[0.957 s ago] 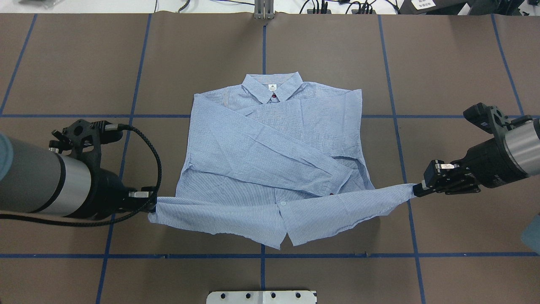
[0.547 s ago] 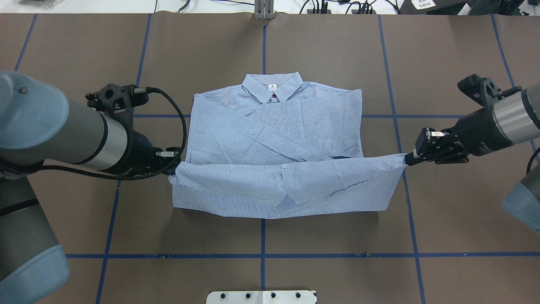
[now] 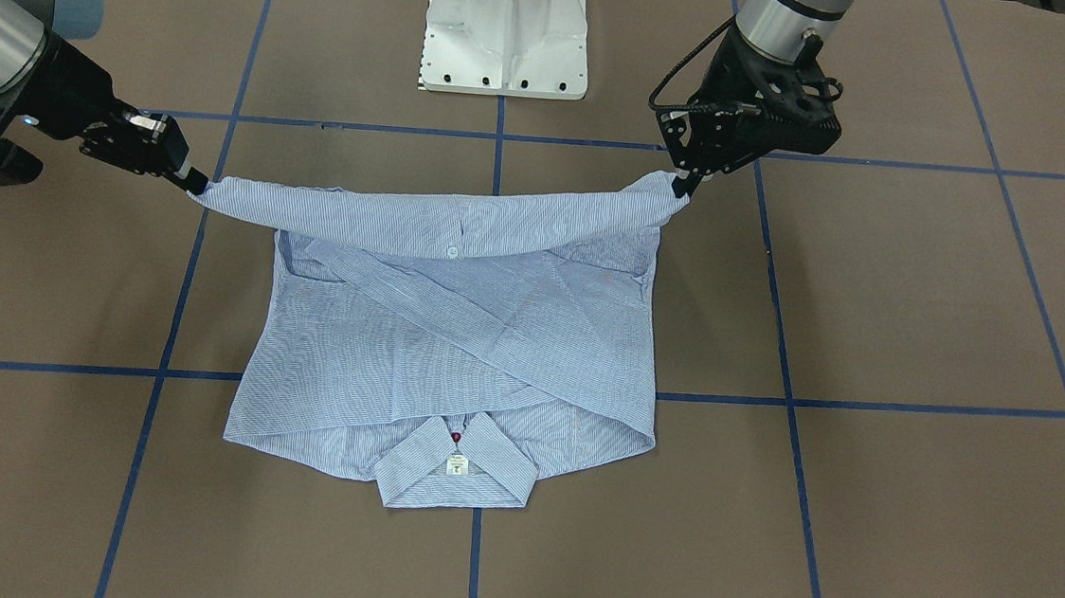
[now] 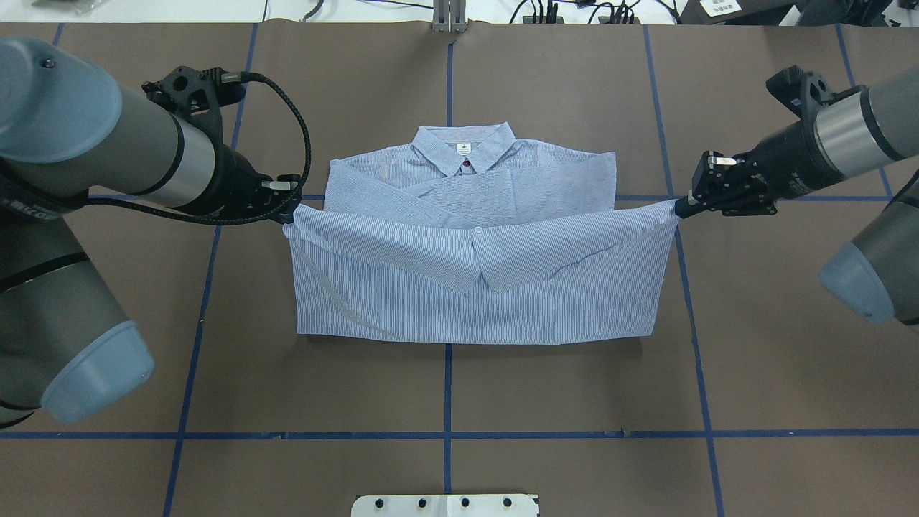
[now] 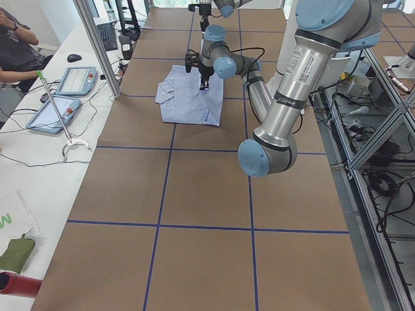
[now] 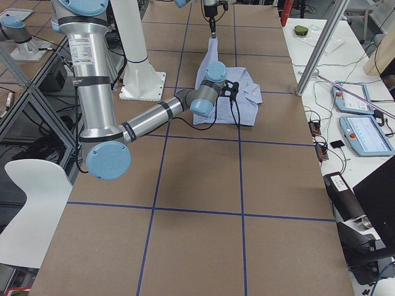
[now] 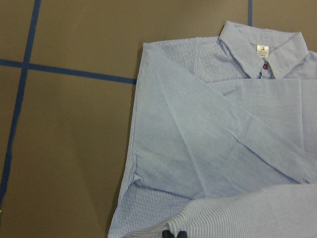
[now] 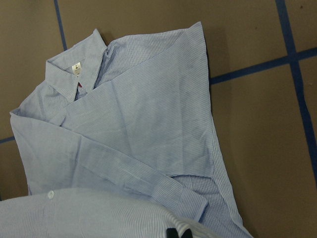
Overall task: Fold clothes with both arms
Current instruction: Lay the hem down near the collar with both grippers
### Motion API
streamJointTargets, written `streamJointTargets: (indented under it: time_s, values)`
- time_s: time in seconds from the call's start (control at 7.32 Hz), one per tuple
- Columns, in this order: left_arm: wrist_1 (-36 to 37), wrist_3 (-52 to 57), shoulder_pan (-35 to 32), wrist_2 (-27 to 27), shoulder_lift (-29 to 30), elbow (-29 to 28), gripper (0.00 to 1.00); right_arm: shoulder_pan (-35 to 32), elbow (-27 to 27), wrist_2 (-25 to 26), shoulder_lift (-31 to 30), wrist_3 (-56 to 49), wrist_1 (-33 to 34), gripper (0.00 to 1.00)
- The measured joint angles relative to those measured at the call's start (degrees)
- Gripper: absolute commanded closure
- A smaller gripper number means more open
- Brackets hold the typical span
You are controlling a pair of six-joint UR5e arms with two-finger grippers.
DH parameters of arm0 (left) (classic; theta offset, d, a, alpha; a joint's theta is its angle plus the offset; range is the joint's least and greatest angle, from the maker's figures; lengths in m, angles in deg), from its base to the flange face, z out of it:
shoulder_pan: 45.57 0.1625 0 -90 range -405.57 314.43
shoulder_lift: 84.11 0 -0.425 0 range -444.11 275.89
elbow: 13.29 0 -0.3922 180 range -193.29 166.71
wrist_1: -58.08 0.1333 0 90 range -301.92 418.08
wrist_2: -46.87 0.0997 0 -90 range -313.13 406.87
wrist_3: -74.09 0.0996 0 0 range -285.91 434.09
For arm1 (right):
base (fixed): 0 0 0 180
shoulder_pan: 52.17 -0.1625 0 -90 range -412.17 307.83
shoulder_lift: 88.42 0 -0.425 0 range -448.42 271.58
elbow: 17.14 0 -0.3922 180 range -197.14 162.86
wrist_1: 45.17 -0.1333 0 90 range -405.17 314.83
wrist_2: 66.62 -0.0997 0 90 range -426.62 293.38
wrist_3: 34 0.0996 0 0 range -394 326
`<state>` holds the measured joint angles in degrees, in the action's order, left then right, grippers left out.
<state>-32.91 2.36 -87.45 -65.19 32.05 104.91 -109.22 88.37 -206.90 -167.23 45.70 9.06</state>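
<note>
Brown surface (image 4: 574, 402) bearing striped shirt (image 4: 474, 301) mid-frame, lower half doubled upward, hem (image 4: 477, 230) taut left to right. Left hand (image 4: 287, 208) and right hand (image 4: 682, 207) each clenched on a hem corner, equally near; collar (image 4: 463, 147) beyond, toward frame top.

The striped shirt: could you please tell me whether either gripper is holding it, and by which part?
Both hold the striped shirt: the left gripper pinches one bottom hem corner, the right gripper the other, with the hem stretched between them.
</note>
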Motion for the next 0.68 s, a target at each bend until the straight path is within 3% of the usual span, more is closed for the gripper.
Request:
streamJointTargets:
  time_s: [0.68]
  values:
    - [-16.34,0.13,-3.47,-1.03,3.03,-15.54,1.0,-2.38,-15.25,0.44,12.86,-0.63,-0.06,1.0]
